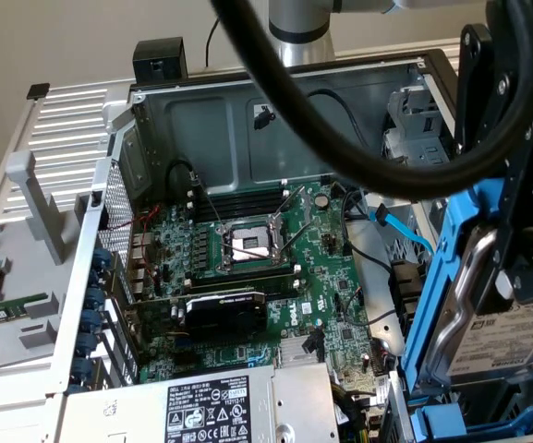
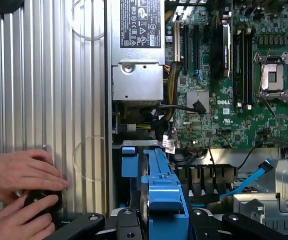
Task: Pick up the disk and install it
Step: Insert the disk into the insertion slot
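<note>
hanging over the case (image 1: 248, 111), fingers (image 2: 198, 222) clasping the disk (image 1: 511, 337).

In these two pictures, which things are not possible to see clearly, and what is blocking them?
- Exterior view: the disk label print is too small, and the right edge cuts it off.
- Exterior view: a thick black cable covers part of the case's rear wall.
- Wrist view: the gripper holds the blue carrier; the picture's edge cuts both off.
- Wrist view: a person's hands cover a small black round object; what it is stays unclear.
</note>
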